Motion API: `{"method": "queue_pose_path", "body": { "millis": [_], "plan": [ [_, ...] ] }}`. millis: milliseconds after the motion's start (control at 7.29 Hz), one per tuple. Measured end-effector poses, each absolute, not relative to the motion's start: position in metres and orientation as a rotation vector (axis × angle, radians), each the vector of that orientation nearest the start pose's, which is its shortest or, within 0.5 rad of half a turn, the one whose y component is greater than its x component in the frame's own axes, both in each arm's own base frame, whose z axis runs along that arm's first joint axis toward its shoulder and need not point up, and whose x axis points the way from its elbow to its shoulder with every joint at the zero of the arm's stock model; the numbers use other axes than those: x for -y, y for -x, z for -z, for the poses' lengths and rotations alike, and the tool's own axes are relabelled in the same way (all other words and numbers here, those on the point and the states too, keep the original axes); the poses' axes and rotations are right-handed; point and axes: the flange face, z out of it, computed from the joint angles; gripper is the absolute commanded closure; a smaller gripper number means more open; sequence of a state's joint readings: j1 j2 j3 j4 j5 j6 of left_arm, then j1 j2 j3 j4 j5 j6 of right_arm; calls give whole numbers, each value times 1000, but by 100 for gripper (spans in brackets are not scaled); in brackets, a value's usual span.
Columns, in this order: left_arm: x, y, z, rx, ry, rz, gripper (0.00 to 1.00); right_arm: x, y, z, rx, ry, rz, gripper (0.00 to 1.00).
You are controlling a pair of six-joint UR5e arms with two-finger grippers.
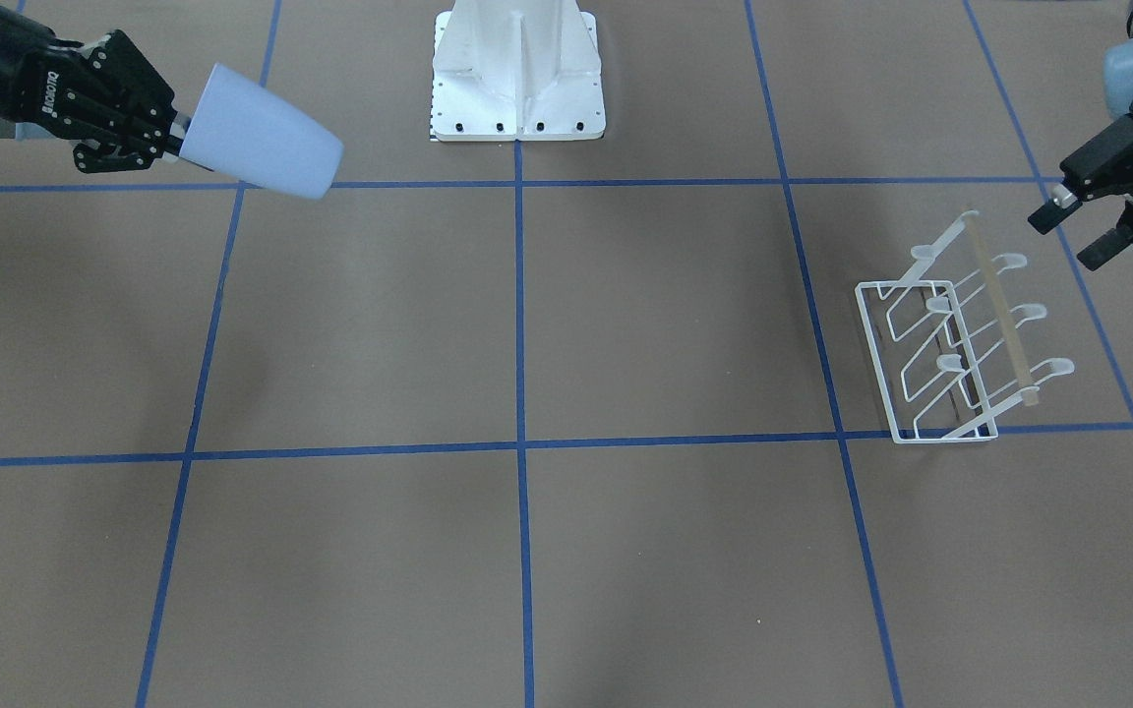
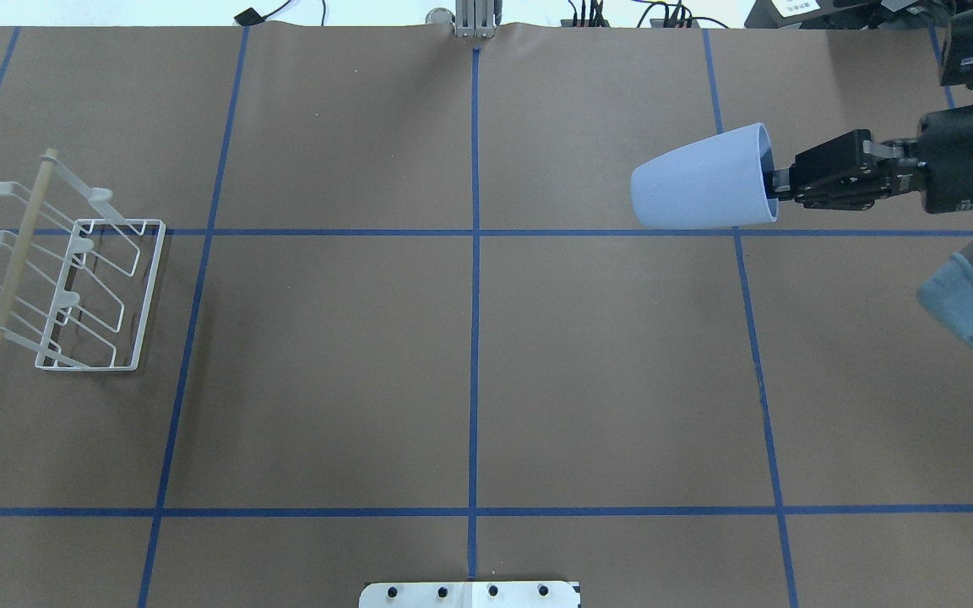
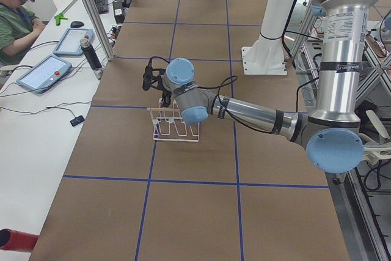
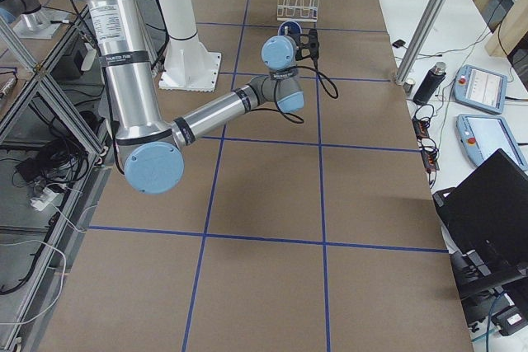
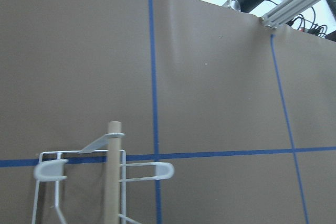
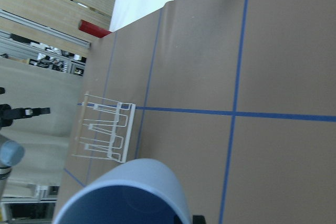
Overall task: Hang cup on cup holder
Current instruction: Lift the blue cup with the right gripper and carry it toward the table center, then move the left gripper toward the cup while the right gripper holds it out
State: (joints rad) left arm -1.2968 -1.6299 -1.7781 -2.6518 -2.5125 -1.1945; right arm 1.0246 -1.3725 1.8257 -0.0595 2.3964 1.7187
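The pale blue-grey cup (image 1: 262, 133) is held on its side in the air over the table's right half, base pointing toward the middle; it also shows in the overhead view (image 2: 702, 177) and the right wrist view (image 6: 136, 192). My right gripper (image 1: 178, 138) (image 2: 775, 181) is shut on the cup's rim. The white wire cup holder (image 1: 940, 344) (image 2: 73, 279) (image 5: 107, 182) (image 6: 105, 132) stands on the table at the far left, its prongs bare. My left gripper (image 1: 1068, 236) is open and empty, hovering just beside the rack's wooden rod (image 1: 999, 305).
The white robot base (image 1: 517, 69) sits at the table's robot-side edge. Blue tape lines (image 2: 475, 295) grid the brown table. An operator (image 3: 18, 16) with tablets sits beyond the far edge.
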Motion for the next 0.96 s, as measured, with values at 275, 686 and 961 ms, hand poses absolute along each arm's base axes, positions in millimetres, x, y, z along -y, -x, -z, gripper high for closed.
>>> {"method": "queue_pose_path", "body": {
  "millis": [275,686,961],
  "plan": [
    [471,-100,-359,-1540,-353,135,2,413,199,-306,1944,-317,23,100],
    [442,-144,-338,-1733,-315,129,2,391,225,-320,2096,-325,64,100],
    [430,-178,-306,-1865,-230,146,2,376,239,-321,2181,-309,81,100]
  ]
}}
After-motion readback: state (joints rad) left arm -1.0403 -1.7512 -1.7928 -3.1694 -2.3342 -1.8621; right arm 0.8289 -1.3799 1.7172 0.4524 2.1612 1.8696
